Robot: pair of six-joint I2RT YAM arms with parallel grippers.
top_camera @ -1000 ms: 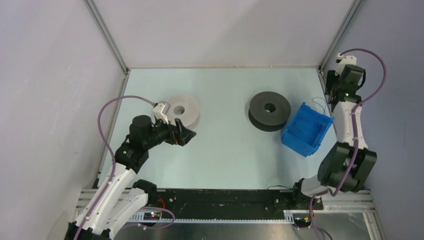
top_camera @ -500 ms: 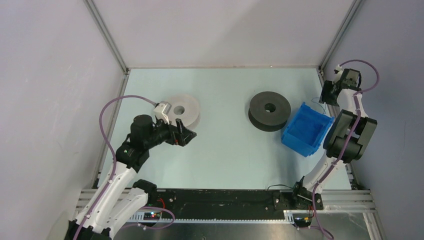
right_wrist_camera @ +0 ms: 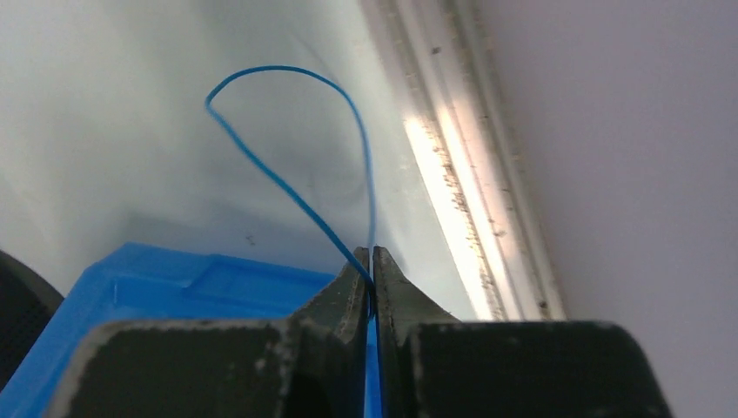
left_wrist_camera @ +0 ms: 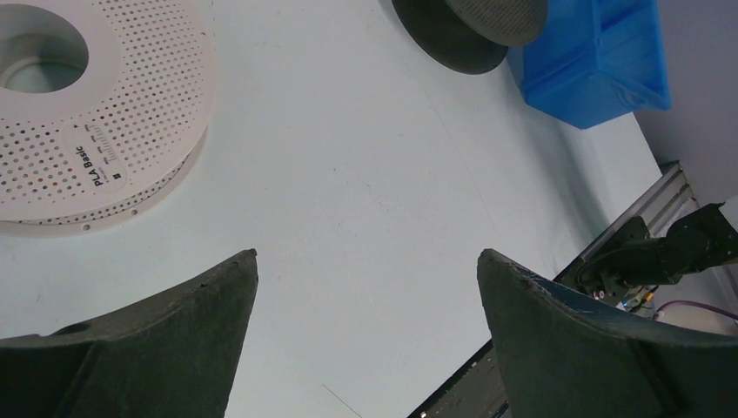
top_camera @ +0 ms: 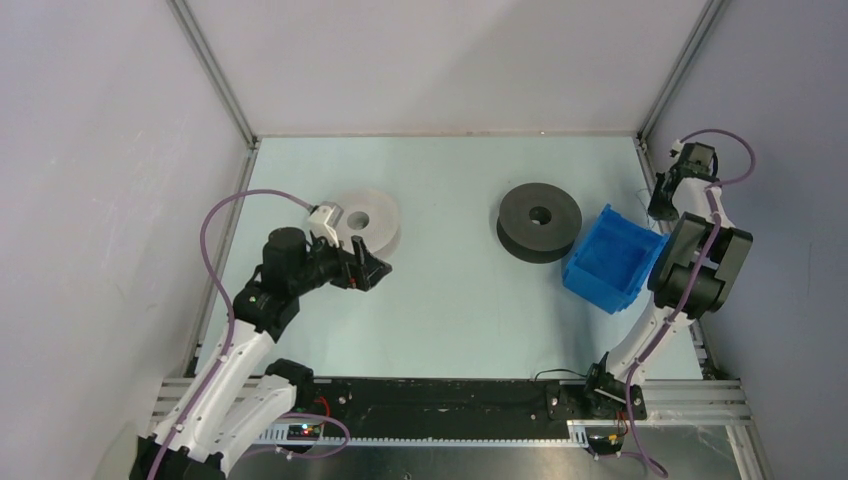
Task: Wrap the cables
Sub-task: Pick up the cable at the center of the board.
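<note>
A thin blue cable point(right_wrist_camera: 287, 187) arcs in a loop above the table by the right rail. Both of its strands run down into my right gripper point(right_wrist_camera: 372, 254), which is shut on it. In the top view that gripper point(top_camera: 660, 206) hangs at the far right, just behind the blue bin point(top_camera: 615, 258). My left gripper point(left_wrist_camera: 367, 253) is open with nothing between its fingers, and it hovers over bare table. In the top view it point(top_camera: 375, 268) sits just in front of the white spool point(top_camera: 365, 220). Other cables show along both arms.
A white perforated spool point(left_wrist_camera: 87, 113) lies flat at the left and a dark grey spool point(top_camera: 540, 222) at centre right. The bin point(right_wrist_camera: 174, 287) stands beside my right gripper. The metal frame rail point(right_wrist_camera: 461, 174) and the wall close in on the right.
My right gripper has swung down and slightly toward the bin, and its jaws have shut on the blue cable. The left arm has stayed put.
</note>
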